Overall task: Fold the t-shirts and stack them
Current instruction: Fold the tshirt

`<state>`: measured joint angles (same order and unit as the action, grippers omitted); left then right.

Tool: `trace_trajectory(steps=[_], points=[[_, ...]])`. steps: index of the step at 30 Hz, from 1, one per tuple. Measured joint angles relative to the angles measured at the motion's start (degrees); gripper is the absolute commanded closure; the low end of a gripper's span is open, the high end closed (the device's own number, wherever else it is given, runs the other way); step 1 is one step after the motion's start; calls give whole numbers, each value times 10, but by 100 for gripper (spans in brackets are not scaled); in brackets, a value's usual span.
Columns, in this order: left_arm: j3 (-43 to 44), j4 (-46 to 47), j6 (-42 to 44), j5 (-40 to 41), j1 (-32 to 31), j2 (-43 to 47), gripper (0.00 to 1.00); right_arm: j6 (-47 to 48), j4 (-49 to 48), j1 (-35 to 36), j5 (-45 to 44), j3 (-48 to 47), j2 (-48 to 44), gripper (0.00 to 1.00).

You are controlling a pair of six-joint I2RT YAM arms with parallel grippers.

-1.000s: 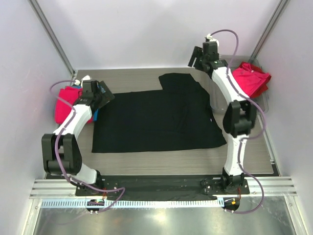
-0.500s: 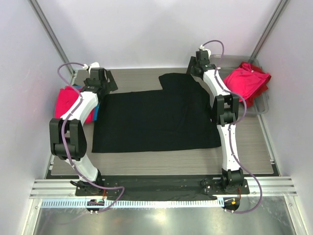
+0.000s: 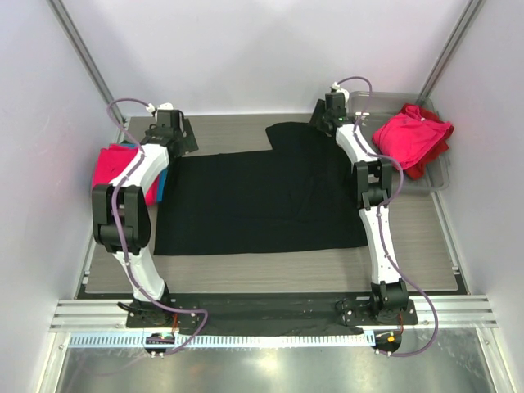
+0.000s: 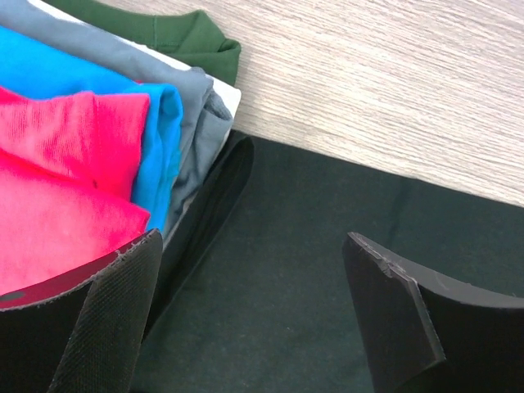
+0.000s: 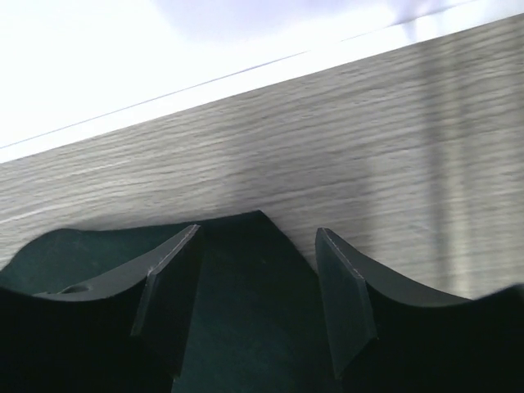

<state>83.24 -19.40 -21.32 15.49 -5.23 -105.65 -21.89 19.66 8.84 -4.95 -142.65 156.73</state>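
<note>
bench: grey wood-grain bench (image 3: 246,270), carries all the cloth.
black shirt: large black cloth t-shirt (image 3: 262,205) lies flat in the middle of the bench, between the two arms. One sleeve flap sticks out at its far right corner.
tray: clear grey plastic tray (image 3: 443,176) at the far right edge of the bench, apart from the black shirt.
tray contents: crumpled pink-magenta t-shirt (image 3: 413,133) heaped in the tray, with a red shirt (image 3: 423,169) showing under its near edge.
left stack: folded shirts at the bench's left edge, just beside the black shirt's far left corner. Pink-magenta folded shirt (image 4: 57,188) lies on top, then a bright blue shirt (image 4: 98,90), a grey shirt (image 4: 151,65) and a dark green shirt (image 4: 184,33) at the bottom.
left fingers: left fingers (image 4: 106,319) spread wide with nothing between them. They sit over the black shirt's left edge with one finger next to the stack; they don't touch the cloth.
right fingers: right fingers (image 5: 344,303) parted about halfway and gripping nothing. They straddle the pointed corner of the black sleeve at the far side; contact can't be told.
</note>
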Motion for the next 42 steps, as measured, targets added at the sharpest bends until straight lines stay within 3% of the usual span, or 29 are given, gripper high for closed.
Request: trace_trajectory(steps=[4,10,13,25,36,42], points=[[45,-24,12,9,0,-34,16,-13,-15,0,22,-12,12,51],[81,-50,26,17,-2,-82,22,-23,-20,1,45,-12,18,92],[95,-67,34,24,-8,-107,23,-24,-19,2,50,-12,18,99],[225,-117,64,80,-37,-219,41,-23,-43,2,58,2,18,99],[307,-159,83,134,-40,-287,42,-24,-61,1,67,11,18,99],[317,-178,85,152,-40,-304,64,-25,-63,0,70,12,18,99]])
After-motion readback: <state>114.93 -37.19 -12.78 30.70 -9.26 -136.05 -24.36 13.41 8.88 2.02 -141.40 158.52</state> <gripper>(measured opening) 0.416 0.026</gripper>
